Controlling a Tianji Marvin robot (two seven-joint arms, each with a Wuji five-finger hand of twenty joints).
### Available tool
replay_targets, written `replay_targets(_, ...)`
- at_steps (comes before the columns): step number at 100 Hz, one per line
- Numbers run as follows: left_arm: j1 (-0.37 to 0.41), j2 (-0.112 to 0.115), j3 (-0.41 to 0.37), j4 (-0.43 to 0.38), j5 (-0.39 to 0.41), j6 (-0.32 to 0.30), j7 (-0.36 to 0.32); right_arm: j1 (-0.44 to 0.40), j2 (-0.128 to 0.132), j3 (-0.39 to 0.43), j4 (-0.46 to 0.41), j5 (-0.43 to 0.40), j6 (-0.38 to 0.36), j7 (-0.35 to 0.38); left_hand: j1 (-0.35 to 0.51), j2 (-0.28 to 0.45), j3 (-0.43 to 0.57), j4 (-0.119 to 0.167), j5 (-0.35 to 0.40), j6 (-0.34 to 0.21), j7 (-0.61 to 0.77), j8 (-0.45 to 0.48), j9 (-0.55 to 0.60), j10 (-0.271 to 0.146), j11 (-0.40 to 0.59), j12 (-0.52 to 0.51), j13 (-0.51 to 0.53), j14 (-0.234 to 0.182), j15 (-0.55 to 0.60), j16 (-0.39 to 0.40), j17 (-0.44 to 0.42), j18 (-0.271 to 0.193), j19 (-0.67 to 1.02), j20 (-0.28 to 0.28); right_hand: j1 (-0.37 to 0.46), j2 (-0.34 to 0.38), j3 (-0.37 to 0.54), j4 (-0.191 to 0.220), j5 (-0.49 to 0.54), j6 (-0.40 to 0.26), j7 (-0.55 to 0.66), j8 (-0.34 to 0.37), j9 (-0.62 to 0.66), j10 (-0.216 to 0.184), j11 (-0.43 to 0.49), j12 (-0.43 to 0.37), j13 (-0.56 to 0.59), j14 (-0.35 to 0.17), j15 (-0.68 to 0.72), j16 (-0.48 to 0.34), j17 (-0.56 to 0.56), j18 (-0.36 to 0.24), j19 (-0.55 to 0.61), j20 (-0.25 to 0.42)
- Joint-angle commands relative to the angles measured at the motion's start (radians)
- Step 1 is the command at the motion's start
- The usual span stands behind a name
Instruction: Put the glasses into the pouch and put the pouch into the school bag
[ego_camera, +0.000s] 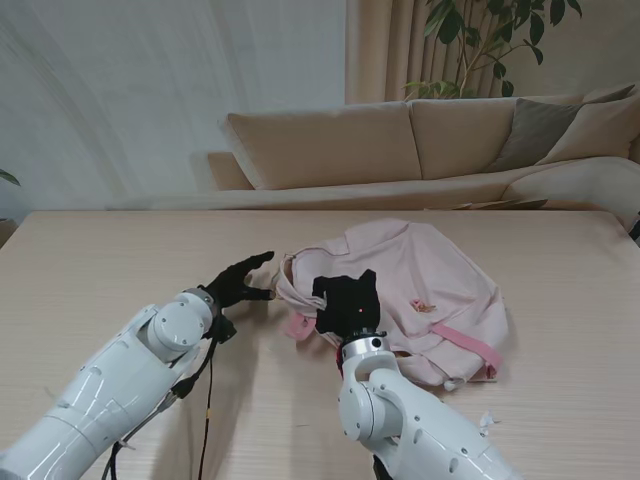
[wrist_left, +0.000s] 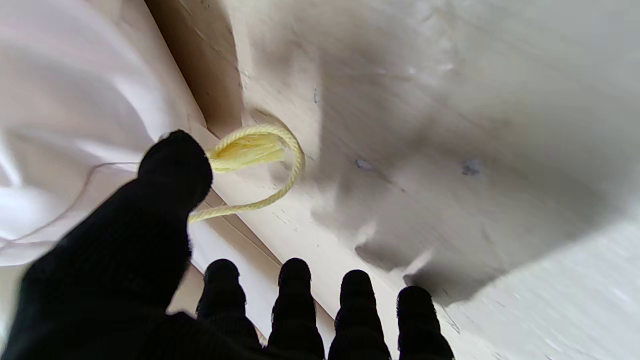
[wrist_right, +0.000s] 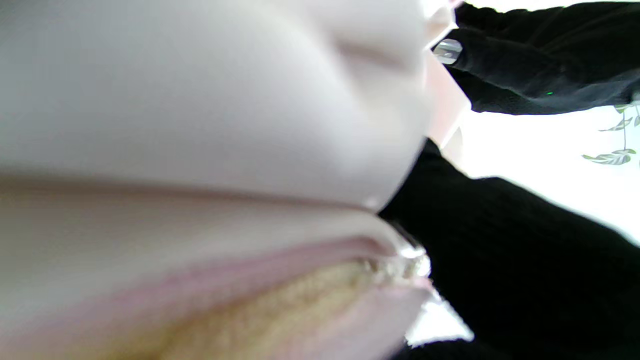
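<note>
The bag (ego_camera: 420, 290) is lying slumped and flat on the table (ego_camera: 100, 260), pink and soft, its mouth edge turned toward the left hand (ego_camera: 238, 283). The pouch (wrist_right: 250, 320) seems to be showing in the right wrist view as a yellowish knit patch just inside the bag's zipped lip, and a yellow cord (wrist_left: 280, 150) is looping out beside the pale fabric in the left wrist view. The glasses are not visible anywhere; I judge they are already inside the pouch, but cannot confirm it.

The right hand (ego_camera: 347, 305) is pressing on the bag's near edge with its fingers curled into the fabric, apparently pinching the lip, though the exact grip is hidden. The left hand is hovering just beside the opening, fingers (wrist_left: 295, 280) spread apart and holding nothing, thumb (wrist_left: 175, 165) close to the cord.

The bag is looking light and limp, so it is likely to collapse shut unless the lip is being held up; the firmer zipper seam is the best place to grip. The pouch should be soft and squashy, easy to push deeper, with the cord liable to snag.
</note>
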Motion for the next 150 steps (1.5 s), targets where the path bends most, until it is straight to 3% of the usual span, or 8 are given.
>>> replay_targets(1, -0.015, -0.022, 0.006, 0.027, -0.016, 0.01, -0.024, -0.007, 0.001, -0.001, -0.008, -0.001, -0.007, 0.01, -0.022, -0.05, -0.001, -0.021, -0.03, 0.044, -0.021, -0.018, -0.025, -0.01, -0.02, 0.02, -0.012, -0.006, -0.008, 0.012, 0.025, 0.116, 0.029, 0.006, 0.071, 0.008, 0.107, 0.009, 0.04, -0.03, 0.027, 0.034, 0.011, 0.036, 0.0, 0.009, 0.009, 0.002, 0.028, 0.002, -0.01, -0.008, 0.03, 0.021)
replay_targets(24, -0.084, -0.04, 0.067, 0.117, -0.081, -0.006, -0.098, -0.01, 0.003, 0.0, -0.009, 0.001, -0.025, 0.01, -0.035, -0.049, -0.042, -0.021, -0.039, 0.041, 0.34, 0.162, -0.049, -0.007, -0.101, 0.033, -0.025, -0.01, -0.066, 0.005, 0.021, 0.115, -0.045, 0.03, 0.071, 0.008, 0.107, 0.009, 0.041, -0.029, 0.027, 0.034, 0.012, 0.035, 0.0, 0.009, 0.009, 0.001, 0.027, 0.001, -0.009, -0.007, 0.03, 0.022)
replay_targets(45, -0.093, -0.04, 0.083, 0.126, -0.1, -0.016, -0.13, 0.001, 0.003, 0.0, 0.003, -0.003, -0.027, 0.005, -0.038, -0.032, -0.043, -0.017, 0.272, 0.037, 0.561, 0.296, -0.037, -0.011, -0.082, 0.039, -0.03, -0.015, -0.087, 0.004, 0.013, 0.117, -0.119, 0.04, 0.068, 0.009, 0.107, 0.008, 0.036, -0.031, 0.028, 0.036, 0.006, 0.033, 0.001, 0.011, 0.005, -0.003, 0.03, 0.003, -0.006, -0.008, 0.032, 0.023)
replay_targets(55, -0.071, -0.035, 0.069, 0.099, -0.102, -0.005, -0.127, 0.013, -0.003, 0.0, 0.016, 0.005, -0.023, 0.0, 0.008, -0.035, -0.069, -0.037, 0.402, -0.03, 0.676, 0.458, -0.012, -0.015, -0.014, 0.027, -0.029, -0.022, -0.088, 0.005, 0.016, 0.114, -0.181, 0.066, 0.068, 0.009, 0.107, 0.008, 0.031, -0.03, 0.031, 0.039, 0.0, 0.033, 0.005, 0.013, 0.0, -0.004, 0.035, 0.006, -0.007, -0.01, 0.034, 0.024)
replay_targets(83, 0.054, -0.01, -0.036, -0.068, -0.1, 0.056, -0.083, 0.06, -0.029, -0.017, 0.085, 0.037, -0.005, -0.026, 0.11, -0.008, -0.216, -0.012, 0.528, -0.038, 0.892, 0.624, 0.055, -0.016, 0.153, 0.018, -0.019, -0.024, -0.064, 0.004, 0.017, 0.119, -0.196, 0.059, 0.071, 0.008, 0.107, 0.009, -0.001, -0.034, 0.049, 0.052, -0.043, 0.034, 0.044, 0.007, -0.044, -0.008, 0.067, 0.03, -0.008, -0.021, 0.045, 0.03)
replay_targets(101, 0.132, -0.001, -0.094, -0.155, -0.154, 0.082, -0.094, 0.082, -0.043, -0.029, 0.117, 0.055, 0.009, -0.032, 0.169, 0.115, -0.278, -0.008, 0.614, 0.002, 0.833, 0.493, 0.058, -0.025, 0.156, -0.025, -0.029, -0.044, -0.094, -0.012, 0.037, 0.103, -0.267, -0.096, 0.069, 0.009, 0.106, 0.008, -0.002, -0.035, 0.052, 0.048, -0.047, 0.033, 0.053, -0.002, -0.045, -0.011, 0.07, 0.031, -0.007, -0.023, 0.047, 0.031)
replay_targets(125, 0.241, 0.018, -0.149, -0.263, -0.123, 0.091, -0.079, 0.128, -0.071, -0.06, 0.173, 0.087, 0.03, -0.038, 0.2, 0.168, -0.296, -0.01, 0.632, 0.021, 0.814, 0.425, 0.052, -0.032, 0.154, -0.038, -0.042, -0.064, -0.139, -0.031, 0.041, 0.097, -0.287, -0.157, 0.068, 0.009, 0.107, 0.008, -0.015, -0.037, 0.058, 0.044, -0.06, 0.033, 0.065, -0.01, -0.06, -0.014, 0.076, 0.036, -0.004, -0.026, 0.051, 0.034)
replay_targets(150, 0.362, 0.025, -0.204, -0.384, -0.069, 0.075, -0.011, 0.164, -0.09, -0.109, 0.211, 0.094, 0.038, -0.021, 0.0, 0.271, -0.266, -0.005, 0.764, 0.085, 0.879, 0.671, 0.119, -0.008, 0.17, -0.033, -0.027, -0.054, -0.101, -0.006, 0.046, 0.101, -0.297, -0.242, 0.066, 0.01, 0.107, 0.008, -0.024, -0.034, 0.1, -0.01, -0.061, 0.029, 0.086, -0.039, -0.056, -0.017, 0.077, 0.036, -0.001, -0.03, 0.054, 0.037)
